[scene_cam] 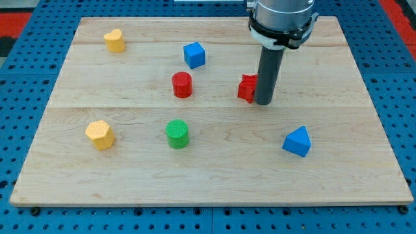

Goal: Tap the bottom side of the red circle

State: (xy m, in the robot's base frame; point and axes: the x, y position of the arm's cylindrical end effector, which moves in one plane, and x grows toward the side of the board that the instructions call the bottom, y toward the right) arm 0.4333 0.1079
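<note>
One red block (246, 87) touches my tip (263, 103).

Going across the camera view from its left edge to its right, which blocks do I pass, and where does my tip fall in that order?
yellow hexagon block → yellow heart block → green cylinder → red circle → blue cube → red block, partly hidden by the rod → my tip → blue triangular block.

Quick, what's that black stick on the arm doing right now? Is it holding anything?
My tip: no gripper, nothing held; it sits on the board right beside a partly hidden red block, well to the view's right of the red circle.
</note>
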